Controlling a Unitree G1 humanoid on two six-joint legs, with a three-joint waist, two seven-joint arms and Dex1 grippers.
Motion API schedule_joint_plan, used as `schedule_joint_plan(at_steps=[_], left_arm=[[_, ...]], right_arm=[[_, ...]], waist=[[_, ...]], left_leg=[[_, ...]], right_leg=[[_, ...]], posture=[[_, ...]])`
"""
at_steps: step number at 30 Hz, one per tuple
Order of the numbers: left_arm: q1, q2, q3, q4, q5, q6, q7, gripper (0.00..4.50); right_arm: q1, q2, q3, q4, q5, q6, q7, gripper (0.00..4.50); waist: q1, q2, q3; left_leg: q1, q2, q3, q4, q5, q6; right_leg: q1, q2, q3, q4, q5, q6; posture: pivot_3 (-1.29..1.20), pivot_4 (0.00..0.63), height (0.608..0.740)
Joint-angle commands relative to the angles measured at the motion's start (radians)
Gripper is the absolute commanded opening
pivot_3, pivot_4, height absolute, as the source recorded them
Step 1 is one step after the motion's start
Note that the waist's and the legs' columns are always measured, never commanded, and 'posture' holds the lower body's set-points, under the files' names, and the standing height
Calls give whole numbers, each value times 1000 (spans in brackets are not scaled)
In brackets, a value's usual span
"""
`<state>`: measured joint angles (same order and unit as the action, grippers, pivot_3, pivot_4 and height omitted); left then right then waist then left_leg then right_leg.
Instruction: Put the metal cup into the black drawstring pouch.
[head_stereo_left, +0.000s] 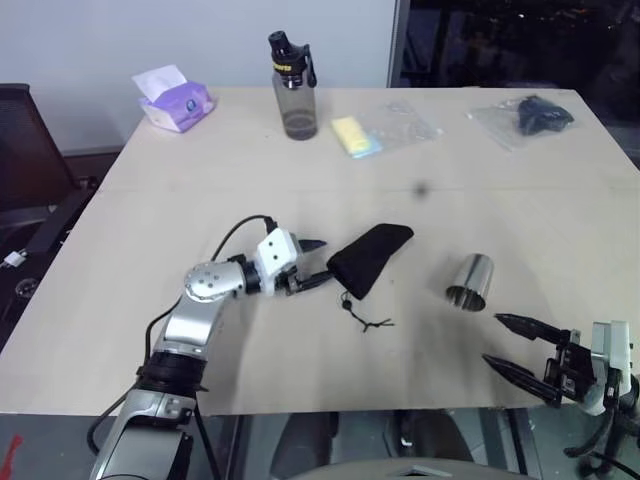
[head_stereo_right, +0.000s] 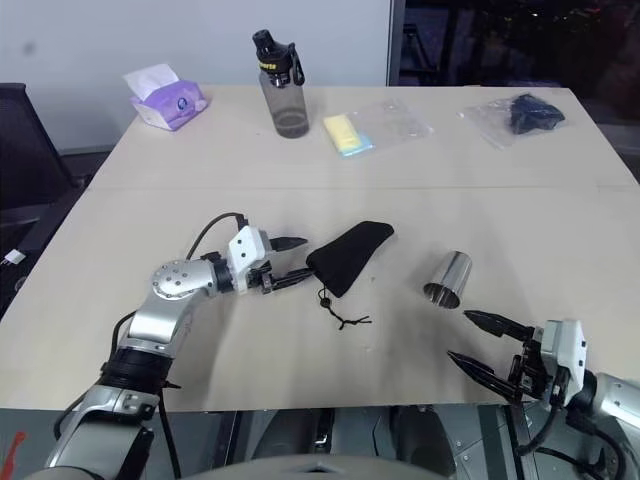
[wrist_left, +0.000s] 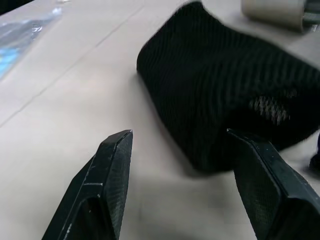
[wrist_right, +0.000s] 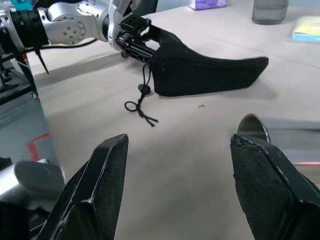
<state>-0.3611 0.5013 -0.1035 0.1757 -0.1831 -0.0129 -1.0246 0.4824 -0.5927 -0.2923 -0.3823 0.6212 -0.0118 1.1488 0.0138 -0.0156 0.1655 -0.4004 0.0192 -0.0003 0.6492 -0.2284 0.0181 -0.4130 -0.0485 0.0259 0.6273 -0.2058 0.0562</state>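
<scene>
While the black drawstring pouch (head_stereo_left: 369, 256) lies flat near the middle of the pale wooden table (head_stereo_left: 300, 180), its wider end faces the left gripper (head_stereo_left: 314, 263), whose two black fingers are spread apart, one tip above that end and one at its open mouth, close against the fabric. From the left wrist view nothing sits pinched between them; the pouch lies just past the fingertips. Its thin knotted cord (head_stereo_left: 364, 318) trails onto the table toward the near edge. To the right of the pouch, apart from it, the metal cup (head_stereo_left: 471, 282) lies on its side with its open mouth turned toward the near edge. Nearer still, at the table's near right corner, the right gripper (head_stereo_left: 508, 345) hangs with its fingers wide apart and empty, short of the cup. Along the far side stand a smoky-grey water bottle (head_stereo_left: 293, 86) and a tissue pack (head_stereo_left: 174, 99).
</scene>
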Motion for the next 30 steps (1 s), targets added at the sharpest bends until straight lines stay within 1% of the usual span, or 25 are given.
schedule_joint_plan(at_steps=[1,7,8,10,13,14,18,20,23,28,30], left_arm=[[-24,-10,-8,-43,-30,24,-15,3032],[-57,-40,-24,-24,-28,19,-9,3032],[-59,-43,-27,-24,-30,21,-14,2512],[-63,-46,-29,-20,-28,22,-17,1753],[-66,-47,-28,-7,-18,13,-16,197],[-67,-47,-27,-3,-16,10,-16,86],[-67,-46,-25,4,-11,0,-13,86],[-67,-46,-23,5,-9,-3,-10,86],[-67,-48,-19,-2,-3,4,6,86],[-75,-67,-13,-34,1,74,76,86],[-73,-71,-18,-40,10,84,96,86]], right_arm=[[12,8,-15,-30,1,-21,-12,3266],[0,15,-10,-25,-8,-28,-25,3266],[-1,15,-9,-24,-11,-30,-28,3304],[-4,17,-8,-25,-13,-31,-34,3304],[-6,24,-11,-28,-16,-30,-52,3304],[-8,27,-12,-25,-24,-33,-62,3304],[-11,44,-12,-7,-82,-36,-131,3304],[-16,59,-5,-6,-130,-12,-205,3304],[-15,75,11,-12,-174,-1,-261,3304],[-45,110,62,-8,-293,44,-410,3304],[-89,145,82,20,-371,35,-502,3304]], waist=[[0,0,0],[0,0,0],[0,0,0],[0,0,0],[0,0,0],[0,0,0],[0,0,0],[0,0,0],[0,0,0],[0,0,0],[-1,0,0]], left_leg=[[0,0,0,0,0,0],[0,0,0,0,0,0],[0,0,0,0,0,0],[0,0,0,0,0,0],[0,0,-1,0,0,0],[0,0,-1,0,0,0],[0,0,0,1,0,0],[0,0,-1,1,0,0],[0,0,-1,1,0,0],[0,0,-1,1,0,0],[0,0,-1,1,0,0]], right_leg=[[0,0,0,0,0,0],[0,0,0,0,0,0],[0,0,0,0,0,0],[0,0,0,0,0,0],[0,1,0,0,0,0],[0,1,0,0,0,0],[0,0,0,0,0,0],[0,0,0,0,0,0],[0,0,0,0,0,0],[0,0,0,0,0,0],[0,1,0,0,0,0]], posture=[[0,150,740],[0,150,740],[0,150,740],[0,150,740],[0,150,740],[0,150,740],[0,150,740],[0,150,740],[0,150,740],[0,150,740],[0,150,740]])
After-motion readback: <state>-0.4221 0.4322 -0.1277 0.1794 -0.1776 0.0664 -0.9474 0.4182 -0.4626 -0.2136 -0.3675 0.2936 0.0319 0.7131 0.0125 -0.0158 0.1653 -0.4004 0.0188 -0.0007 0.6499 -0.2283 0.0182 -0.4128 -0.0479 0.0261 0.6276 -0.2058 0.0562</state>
